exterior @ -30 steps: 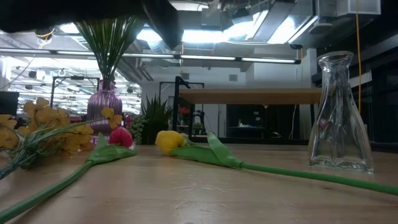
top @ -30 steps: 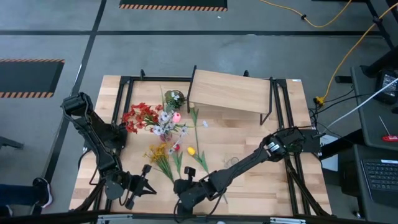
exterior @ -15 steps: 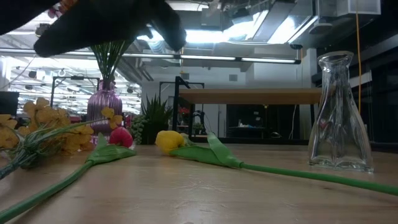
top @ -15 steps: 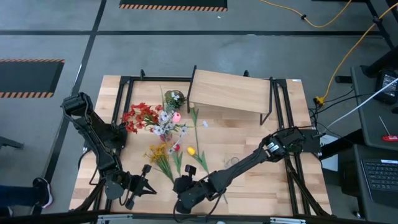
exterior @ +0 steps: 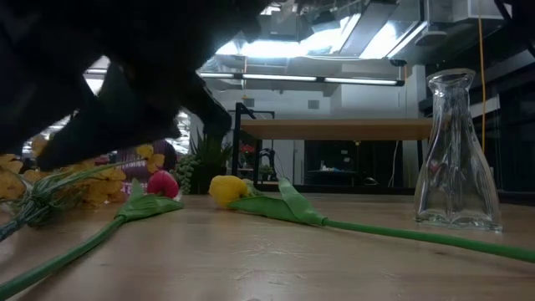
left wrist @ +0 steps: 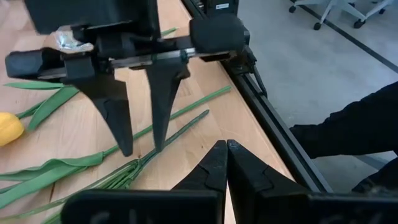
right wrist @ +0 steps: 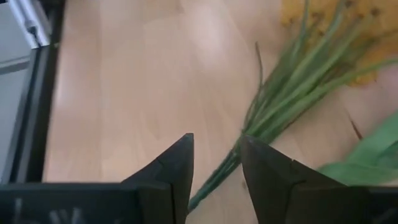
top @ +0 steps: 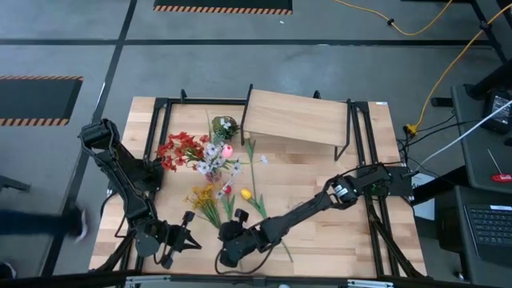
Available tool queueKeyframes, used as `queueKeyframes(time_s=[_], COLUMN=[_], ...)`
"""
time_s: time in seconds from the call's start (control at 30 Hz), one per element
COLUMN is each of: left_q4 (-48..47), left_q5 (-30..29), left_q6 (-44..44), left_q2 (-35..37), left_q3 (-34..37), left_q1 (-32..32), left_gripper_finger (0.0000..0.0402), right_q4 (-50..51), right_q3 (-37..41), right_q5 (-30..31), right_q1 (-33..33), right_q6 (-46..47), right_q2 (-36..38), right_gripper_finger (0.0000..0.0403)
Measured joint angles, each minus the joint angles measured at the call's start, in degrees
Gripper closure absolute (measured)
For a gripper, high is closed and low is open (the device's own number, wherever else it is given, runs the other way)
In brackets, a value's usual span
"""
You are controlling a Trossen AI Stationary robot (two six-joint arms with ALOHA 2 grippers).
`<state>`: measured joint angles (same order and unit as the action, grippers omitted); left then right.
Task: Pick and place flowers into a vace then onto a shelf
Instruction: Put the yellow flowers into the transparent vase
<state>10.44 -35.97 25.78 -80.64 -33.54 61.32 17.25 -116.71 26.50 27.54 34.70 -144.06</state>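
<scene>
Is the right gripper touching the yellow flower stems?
Cannot tell. The right wrist view shows the open right gripper straddling the yellow flower stems, with no plain contact or gap.

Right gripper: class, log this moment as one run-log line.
right gripper: open, over yellow flower bunch's stem ends | left gripper: shut, idle at table's front edge

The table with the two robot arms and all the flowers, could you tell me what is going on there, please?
The right gripper, fingers open, is low over the near edge of the light-wood table, straddling the green stems of the yellow-bloomed flower bunch without gripping them. The left gripper is shut and empty, waiting close by. A yellow tulip and a pink tulip lie loose on the table, the clear glass vase stands empty, and the wooden shelf on black legs holds nothing.
</scene>
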Motion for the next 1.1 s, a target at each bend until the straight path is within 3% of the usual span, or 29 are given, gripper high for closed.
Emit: queueKeyframes(time_s=[0.97,1.1], left_q4=[0.0,0.0], left_q5=[0.0,0.0], left_q6=[0.0,0.0], left_q2=[0.0,0.0], left_q3=[0.0,0.0], left_q1=[0.0,0.0], left_gripper_finger=[0.0400,0.0397], right_q4=[-0.7,-0.2], right_q3=[-0.3,-0.3], right_q5=[0.5,0.5], right_q1=[-1.0,-1.0], right_q6=[5.5,5.4], right_q2=[-4.7,-4.8], right_gripper_finger=[0.0269,0.0287])
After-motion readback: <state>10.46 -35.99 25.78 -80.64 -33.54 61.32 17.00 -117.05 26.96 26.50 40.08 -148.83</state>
